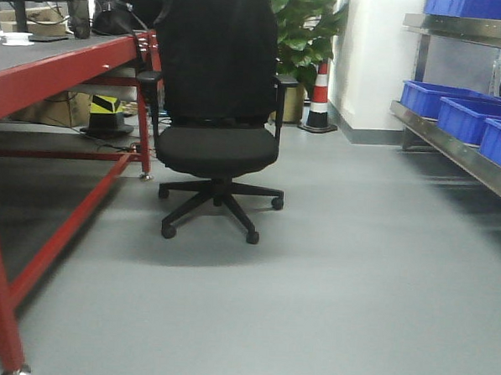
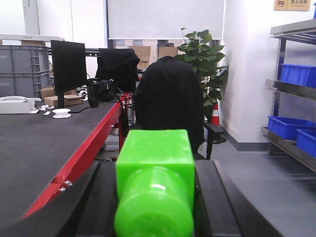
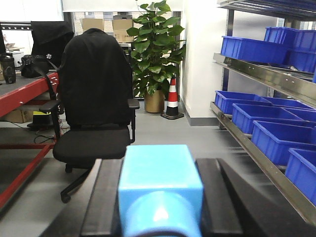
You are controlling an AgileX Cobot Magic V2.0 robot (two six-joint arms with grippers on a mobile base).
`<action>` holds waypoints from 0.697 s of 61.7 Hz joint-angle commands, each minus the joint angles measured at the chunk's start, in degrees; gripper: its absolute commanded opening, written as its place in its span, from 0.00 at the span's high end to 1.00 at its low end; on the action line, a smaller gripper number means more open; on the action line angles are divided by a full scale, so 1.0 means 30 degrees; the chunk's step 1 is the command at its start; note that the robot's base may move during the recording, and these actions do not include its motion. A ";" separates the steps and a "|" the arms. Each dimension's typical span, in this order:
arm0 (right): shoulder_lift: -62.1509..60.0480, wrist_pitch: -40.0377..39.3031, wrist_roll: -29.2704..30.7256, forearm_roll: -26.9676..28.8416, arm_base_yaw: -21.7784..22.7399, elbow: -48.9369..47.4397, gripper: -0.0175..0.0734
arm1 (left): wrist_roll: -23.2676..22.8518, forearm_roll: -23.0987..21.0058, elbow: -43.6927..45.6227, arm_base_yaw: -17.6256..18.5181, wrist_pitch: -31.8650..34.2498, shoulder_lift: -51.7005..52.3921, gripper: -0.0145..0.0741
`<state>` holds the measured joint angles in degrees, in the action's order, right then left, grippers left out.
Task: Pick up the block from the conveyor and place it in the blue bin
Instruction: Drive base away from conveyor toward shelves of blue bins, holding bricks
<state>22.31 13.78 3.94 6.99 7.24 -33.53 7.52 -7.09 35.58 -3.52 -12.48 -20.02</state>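
Left claw [image 2: 154, 165] clamped on a glossy green block [image 2: 154, 185] that has a square body and a rounded stud facing the camera. Right claw [image 3: 158, 163] likewise pinches a pale blue block [image 3: 160, 190] of the same shape. The conveyor [image 2: 44, 143] — dark grey belt, red frame — lies to the left; blue bins [image 3: 256, 116] line a steel shelf [image 3: 256, 75] on the right.
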 commanded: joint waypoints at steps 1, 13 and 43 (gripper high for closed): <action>-0.0073 -0.0466 0.0096 0.0007 -0.0011 0.0036 0.99 | 0.0088 -0.0054 -0.0009 0.0090 0.0480 0.0041 0.96; -0.0073 -0.0466 0.0096 0.0007 -0.0011 0.0036 0.99 | 0.0088 -0.0054 -0.0009 0.0090 0.0480 0.0041 0.96; -0.0073 -0.0466 0.0096 0.0007 -0.0011 0.0036 0.99 | 0.0088 -0.0054 -0.0009 0.0090 0.0480 0.0041 0.96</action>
<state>22.31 13.78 3.94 6.99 7.24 -33.53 7.52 -7.09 35.58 -3.52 -12.48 -20.02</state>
